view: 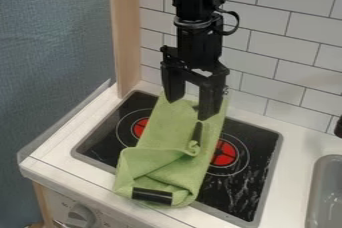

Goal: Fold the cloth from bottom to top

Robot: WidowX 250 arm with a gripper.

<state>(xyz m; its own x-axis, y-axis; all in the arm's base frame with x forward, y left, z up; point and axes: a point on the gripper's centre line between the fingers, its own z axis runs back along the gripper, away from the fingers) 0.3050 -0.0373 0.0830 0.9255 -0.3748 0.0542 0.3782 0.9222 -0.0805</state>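
Nearest, the bottom end of the green cloth [174,172] laps over the front of the glass stovetop [244,192] onto the white countertop [60,157], a black strip [152,195] near its edge and a rumpled flap behind. To fold it well, I'd pinch that bottom end close to its middle, lift just enough to clear the creases, and carry it straight towards the tiled wall [287,47], lowering it before letting go; a one-sided grip would likely skew the fold. The rest of the cloth runs back across the stovetop, and over its far end hangs the black gripper [192,109], fingers spread wide with nothing clasped between them; whether a tip touches the fabric, I can't tell
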